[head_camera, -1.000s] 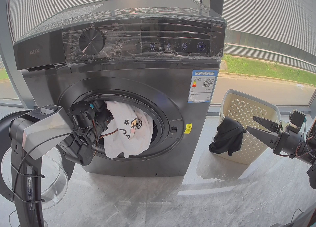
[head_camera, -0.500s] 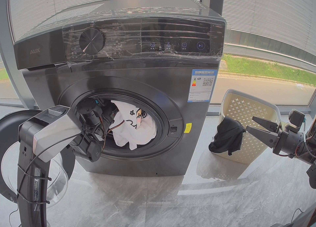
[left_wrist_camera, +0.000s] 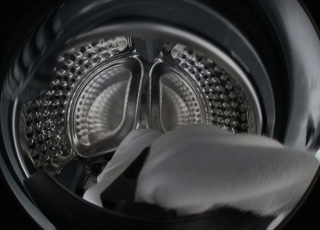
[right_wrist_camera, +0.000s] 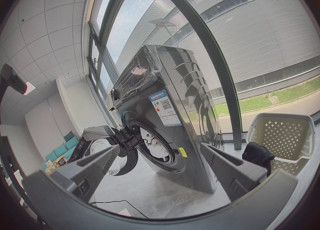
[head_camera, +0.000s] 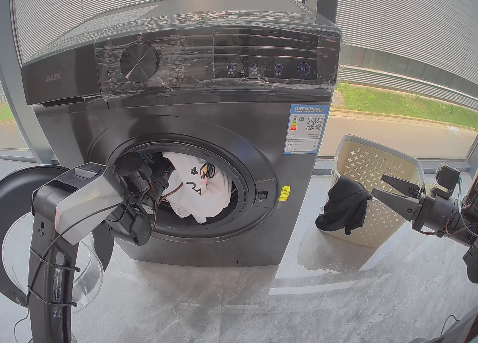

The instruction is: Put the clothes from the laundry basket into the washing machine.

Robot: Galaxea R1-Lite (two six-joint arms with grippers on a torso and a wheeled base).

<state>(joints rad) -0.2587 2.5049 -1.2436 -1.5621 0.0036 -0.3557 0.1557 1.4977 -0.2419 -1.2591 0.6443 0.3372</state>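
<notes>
Dark grey front-loading washing machine (head_camera: 199, 105), door open: white printed T-shirt (head_camera: 199, 187) in its mouth, pinched by my left gripper (head_camera: 164, 180). Cream perforated laundry basket (head_camera: 378, 147): black garment (head_camera: 344, 204) draped over rim. My right gripper (head_camera: 393, 192) nearby, spread.

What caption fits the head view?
Left claw holds a white shirt in the mouth of the washing machine; right claw open beside the laundry basket, black garment draped over its rim.

Bright daylight through windows (head_camera: 408, 20), floor (head_camera: 308, 304) glare, dim drum (left_wrist_camera: 100, 107)
</notes>
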